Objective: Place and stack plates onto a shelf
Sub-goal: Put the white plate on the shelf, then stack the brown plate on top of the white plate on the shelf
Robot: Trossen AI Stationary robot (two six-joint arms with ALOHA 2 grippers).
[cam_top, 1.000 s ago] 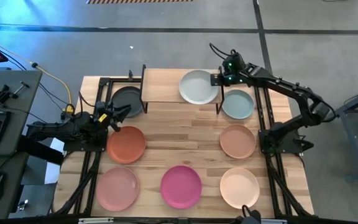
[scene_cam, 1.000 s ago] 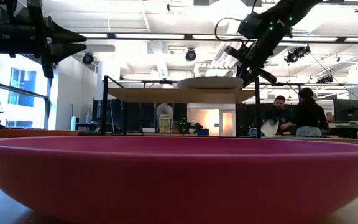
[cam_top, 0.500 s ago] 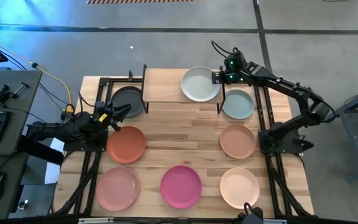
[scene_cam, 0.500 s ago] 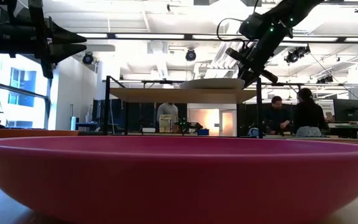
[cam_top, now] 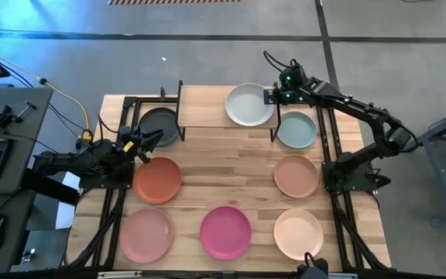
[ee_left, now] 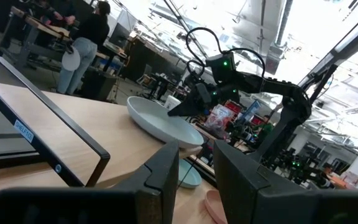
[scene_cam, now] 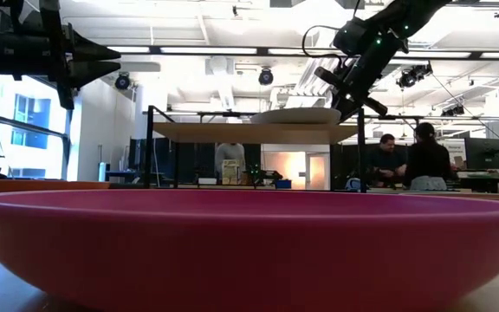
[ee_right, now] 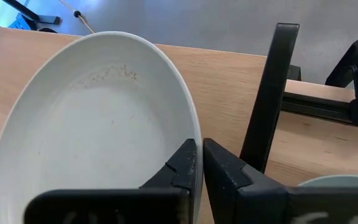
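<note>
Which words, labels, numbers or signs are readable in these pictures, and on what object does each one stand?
No text can be read in any view.
White label on the black frame of the shelf: it carries print, too blurred to read.
Second small label, lower on the same frame: too small to read.
Coloured packages in the room behind: any print is blurred.

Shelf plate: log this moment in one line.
pale grey plate on shelf | right gripper at plate's rim, grip unclear | left gripper idle over table, by dark grey plate
</note>
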